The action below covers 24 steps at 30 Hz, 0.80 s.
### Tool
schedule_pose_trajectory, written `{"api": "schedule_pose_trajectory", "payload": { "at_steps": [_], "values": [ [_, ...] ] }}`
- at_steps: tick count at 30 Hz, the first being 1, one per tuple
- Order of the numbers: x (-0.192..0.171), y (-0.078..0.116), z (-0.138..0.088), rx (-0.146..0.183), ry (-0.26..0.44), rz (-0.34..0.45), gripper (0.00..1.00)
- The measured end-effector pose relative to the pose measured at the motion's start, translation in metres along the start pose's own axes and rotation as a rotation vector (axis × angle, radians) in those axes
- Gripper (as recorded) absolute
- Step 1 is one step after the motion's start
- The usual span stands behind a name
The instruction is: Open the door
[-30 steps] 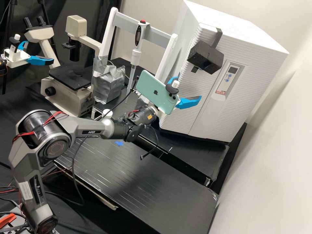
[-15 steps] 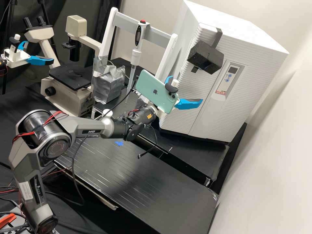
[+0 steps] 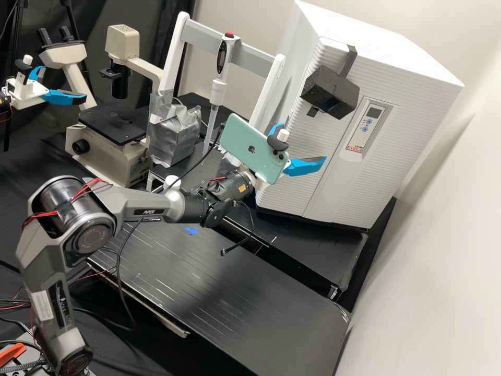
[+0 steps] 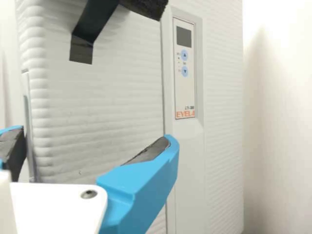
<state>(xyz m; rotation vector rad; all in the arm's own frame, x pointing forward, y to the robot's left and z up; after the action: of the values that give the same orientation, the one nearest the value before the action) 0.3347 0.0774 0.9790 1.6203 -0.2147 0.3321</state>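
White gripper (image 3: 302,142), blue fingers (image 3: 307,166) spread apart, raised before ribbed white cabinet door (image 3: 295,194), closed flush, black rectangular block (image 3: 330,93) attached.

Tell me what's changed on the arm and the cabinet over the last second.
The gripper has shifted slightly to the high view's right, carrying the mint phone on the wrist with it, while the tip of the thin black stalk has swung slightly left. Nothing was taken hold of or let go. The gripper stayed open, the white door closed, and the black block in place.
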Motion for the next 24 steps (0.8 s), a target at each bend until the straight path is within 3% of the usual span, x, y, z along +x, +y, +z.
{"api": "schedule_pose_trajectory", "payload": {
  "at_steps": [6,13,24],
  "values": [
    [0.0001,0.0003,0.0004,-0.015,0.011,-0.007,0.0],
    [-0.0007,0.0011,0.0016,-0.007,0.026,-0.019,0.0],
    [-0.0021,-0.0001,0.0027,-0.021,0.043,-0.039,0.0]
  ]
}}
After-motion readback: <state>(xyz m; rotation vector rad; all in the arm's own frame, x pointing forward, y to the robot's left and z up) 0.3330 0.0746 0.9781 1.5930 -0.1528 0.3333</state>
